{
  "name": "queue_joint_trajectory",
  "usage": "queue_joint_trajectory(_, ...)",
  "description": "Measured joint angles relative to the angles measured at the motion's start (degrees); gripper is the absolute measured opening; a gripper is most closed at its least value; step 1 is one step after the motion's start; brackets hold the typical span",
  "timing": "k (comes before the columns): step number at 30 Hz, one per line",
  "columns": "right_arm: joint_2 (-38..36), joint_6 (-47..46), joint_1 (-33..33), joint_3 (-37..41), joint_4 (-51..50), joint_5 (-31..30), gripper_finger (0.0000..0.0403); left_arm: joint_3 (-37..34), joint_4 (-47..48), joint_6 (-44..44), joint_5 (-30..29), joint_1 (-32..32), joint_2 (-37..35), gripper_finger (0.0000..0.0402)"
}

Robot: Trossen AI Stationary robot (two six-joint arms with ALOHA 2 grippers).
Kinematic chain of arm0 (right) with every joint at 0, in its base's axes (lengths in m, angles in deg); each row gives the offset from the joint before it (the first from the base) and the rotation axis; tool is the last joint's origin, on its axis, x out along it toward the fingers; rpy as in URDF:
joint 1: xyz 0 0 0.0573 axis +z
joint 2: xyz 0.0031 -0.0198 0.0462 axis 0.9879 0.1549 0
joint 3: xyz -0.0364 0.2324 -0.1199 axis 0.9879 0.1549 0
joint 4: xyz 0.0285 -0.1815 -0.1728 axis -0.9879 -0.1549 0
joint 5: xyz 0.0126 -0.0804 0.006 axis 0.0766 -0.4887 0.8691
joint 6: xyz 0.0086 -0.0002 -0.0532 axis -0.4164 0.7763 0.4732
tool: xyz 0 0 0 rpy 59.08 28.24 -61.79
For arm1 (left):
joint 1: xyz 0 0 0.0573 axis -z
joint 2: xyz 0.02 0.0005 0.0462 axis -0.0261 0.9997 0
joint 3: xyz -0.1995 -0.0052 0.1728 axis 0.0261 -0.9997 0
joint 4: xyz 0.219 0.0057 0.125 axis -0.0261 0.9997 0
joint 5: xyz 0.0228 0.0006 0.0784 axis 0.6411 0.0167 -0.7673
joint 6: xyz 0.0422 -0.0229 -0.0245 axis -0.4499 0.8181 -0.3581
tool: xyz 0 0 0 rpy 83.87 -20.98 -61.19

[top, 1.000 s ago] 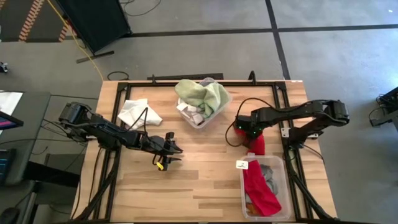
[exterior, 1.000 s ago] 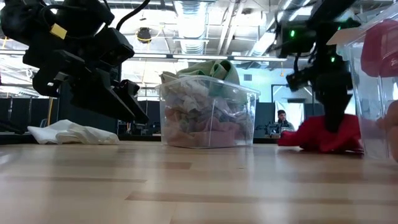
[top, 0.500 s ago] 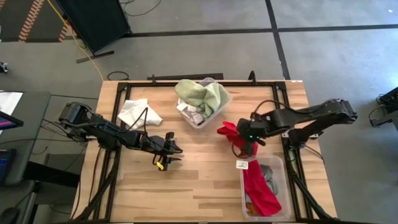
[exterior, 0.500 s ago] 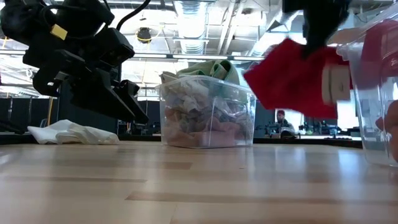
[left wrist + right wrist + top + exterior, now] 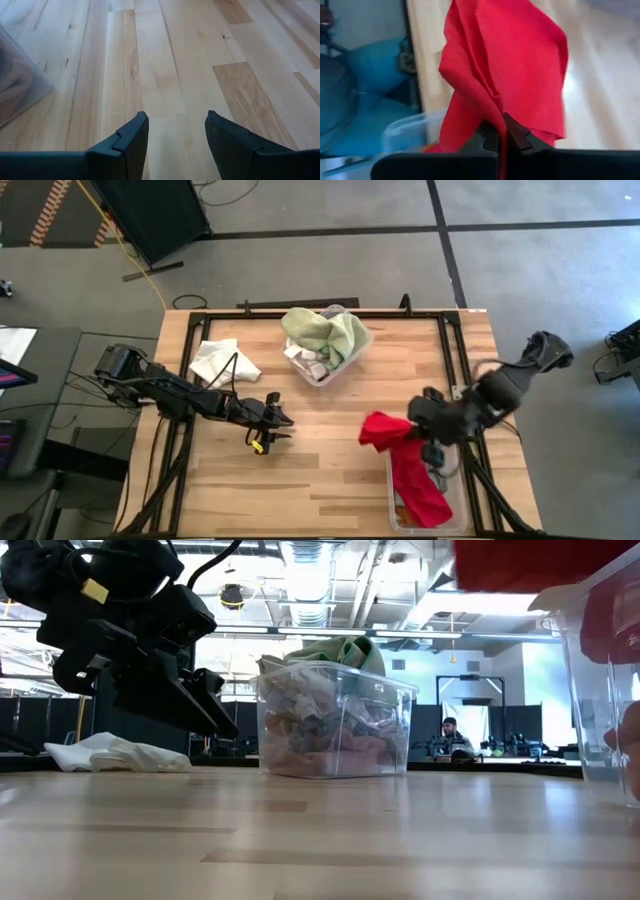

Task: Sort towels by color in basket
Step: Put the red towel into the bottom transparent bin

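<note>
My right gripper [image 5: 420, 430] is shut on a red towel [image 5: 383, 430] and hovers over the far end of the clear bin [image 5: 452, 502] at the table's near right. That bin holds another red cloth [image 5: 418, 488] and something grey. The low view shows the held red towel [image 5: 530, 560] high at its top edge. A second clear bin [image 5: 352, 358] at the far middle is heaped with mixed towels, a pale green towel [image 5: 325, 330] on top. A white towel [image 5: 222, 360] lies flat at the far left. My left gripper [image 5: 276, 420] is open, low over bare wood. My right gripper [image 5: 499, 137] pinches the red towel between its two fingers at a bunched fold [image 5: 495, 112]. How many layers it has cannot be told. The towel is lifted clear of the table and bulges out past the fingertips toward the table's left.
Bare wood stretches between the two bins and along the near edge. In the left wrist view, a bin corner [image 5: 20, 85] shows beside my open left gripper [image 5: 175, 135]. A black frame [image 5: 455, 330] borders the table. A person sits far off in the room [image 5: 450, 730].
My right gripper has lifted the red towel off the table beside the near-right bin. It swung first toward the table's middle, then toward the near edge until it was above that bin. The towel went from lying bunched on the wood to hanging clear.
</note>
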Motion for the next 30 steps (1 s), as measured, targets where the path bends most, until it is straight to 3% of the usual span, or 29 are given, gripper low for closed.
queue_joint_trajectory(7,0.9,-19.5,11.7,-1.0,-3.2,0.0,0.0021,0.0,0.0,-0.3,-0.3,0.0,0.0,0.0185)
queue_joint_trajectory(11,4.1,-26.2,16.0,-0.9,-3.7,0.0,0.0021,0.0,0.0,-0.9,-1.2,0.0,0.0,0.0185)
queue_joint_trajectory(21,17.0,-25.6,16.1,-0.9,-2.5,1.5,0.0021,0.0,0.0,-2.1,-2.0,0.0,0.0,0.0185)
queue_joint_trajectory(30,30.7,-20.2,14.2,-0.9,-1.9,9.6,0.0022,0.0,0.0,-2.2,-2.0,0.0,0.0,0.0185)
